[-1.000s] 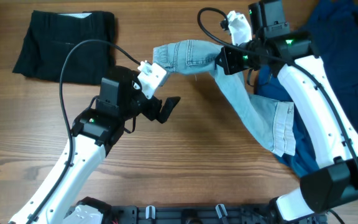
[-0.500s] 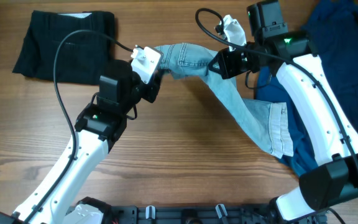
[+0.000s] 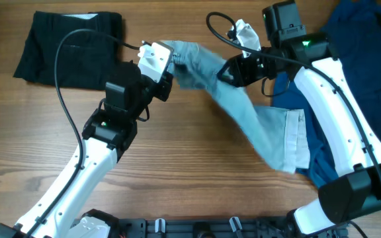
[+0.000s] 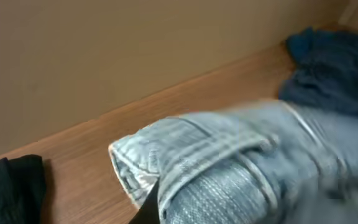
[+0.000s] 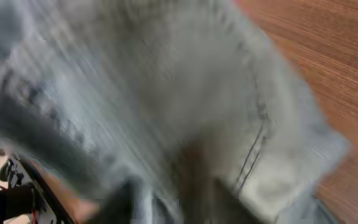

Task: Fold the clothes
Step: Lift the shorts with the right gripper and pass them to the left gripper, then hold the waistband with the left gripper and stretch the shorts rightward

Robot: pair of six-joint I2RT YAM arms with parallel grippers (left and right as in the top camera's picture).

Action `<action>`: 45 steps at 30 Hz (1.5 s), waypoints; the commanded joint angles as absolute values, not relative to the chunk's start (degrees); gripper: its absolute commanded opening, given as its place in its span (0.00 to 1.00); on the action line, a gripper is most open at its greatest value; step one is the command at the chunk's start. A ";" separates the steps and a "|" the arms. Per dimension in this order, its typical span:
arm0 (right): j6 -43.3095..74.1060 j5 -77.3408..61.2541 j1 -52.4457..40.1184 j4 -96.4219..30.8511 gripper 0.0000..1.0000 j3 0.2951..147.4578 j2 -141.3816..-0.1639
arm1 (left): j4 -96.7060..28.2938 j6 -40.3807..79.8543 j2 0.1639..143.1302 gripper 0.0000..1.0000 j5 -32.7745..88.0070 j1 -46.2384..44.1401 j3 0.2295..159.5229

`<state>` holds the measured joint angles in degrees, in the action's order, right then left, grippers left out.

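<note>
The light-blue jeans (image 3: 260,122) are seen stretched across the upper middle of the bench (image 3: 197,185) in the overhead view, one end bunched up beside the left hand (image 3: 167,74), the other trailing down and to the right, where a cuffed hem is laid against the dark blue clothes (image 3: 366,39).

The right hand (image 3: 227,71) is opening over the denim partway along, letting go of the cloth there. In the right wrist view almost nothing is made out but blurred denim (image 5: 166,93) filling the frame, with a strip of bench (image 5: 334,43) at the upper right.

The left hand is pressed right up against the near end of the jeans. In the left wrist view a folded, seamed edge of the jeans (image 4: 229,168) is pictured close up, with one dark fingertip (image 4: 146,210) glimpsed at the bottom beneath the fabric. Whether this hand is closed on the cloth cannot be told; its jaws are hidden.

A black garment (image 3: 68,46) is laid folded at the far left corner of the bench, well apart from the jeans. It is caught at the lower left of the left wrist view (image 4: 8,190), and the dark blue clothes (image 4: 334,68) at the upper right.
</note>
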<state>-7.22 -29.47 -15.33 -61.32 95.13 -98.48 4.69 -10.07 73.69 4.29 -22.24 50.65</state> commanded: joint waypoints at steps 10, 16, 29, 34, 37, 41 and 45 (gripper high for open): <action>-4.32 -14.92 -16.80 -68.20 0.96 96.33 -98.35 | 6.48 -7.01 67.70 0.04 -3.88 -22.70 51.51; 3.60 -3.11 -27.77 -72.25 0.89 94.76 -96.31 | 7.57 -6.31 73.14 0.04 -7.92 -20.82 51.51; 24.49 9.02 -44.27 -54.35 0.80 69.71 -96.27 | 9.10 0.95 74.59 0.04 -8.86 -12.95 51.51; 19.94 8.05 -48.12 -52.90 0.77 69.71 -93.21 | 9.15 0.95 74.59 0.04 -9.37 -12.95 51.51; 15.03 7.01 -51.77 -50.50 0.78 69.30 -91.22 | 9.50 0.93 74.59 0.04 -10.17 -12.95 51.51; 13.39 5.82 -52.27 -40.99 0.76 62.17 -92.23 | 9.91 0.95 74.59 0.04 -10.17 -12.95 51.51; 13.06 9.43 -52.14 -34.68 0.73 57.43 -93.14 | 10.11 0.95 74.59 0.04 -10.17 -12.95 51.51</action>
